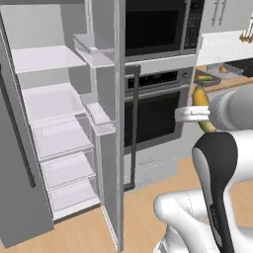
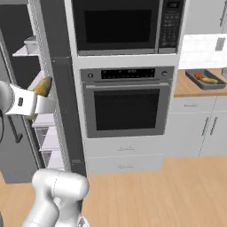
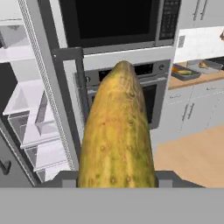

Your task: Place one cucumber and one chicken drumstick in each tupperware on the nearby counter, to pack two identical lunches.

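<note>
At far left of the left base view, open fridge (image 1: 54, 128), shelves bare as far as visible. Centre: wall oven (image 1: 158, 113) below microwave (image 1: 158, 27).

Right of centre in that view, gripper (image 1: 193, 114) jaws clenched on a cucumber (image 1: 200, 99). Hand view confirms: the yellow-green body rises from between the fingers up the middle of the frame, pointing at the oven.

Upper right, left base view: counter (image 1: 232, 84) with two tupperware. Nearer tupperware (image 1: 207, 79) holds a yellow-green piece, probably the other cucumber, beside something orange. Farther tupperware (image 1: 227, 70) shows an orange piece, likely a chicken drumstick (image 1: 223, 69); too small to be sure.

Judgement: one lunch looks packed; the second likely lacks only the held cucumber. Remaining: carry it right to the counter, well apart from the gripper, and release it into the farther tray.
</note>
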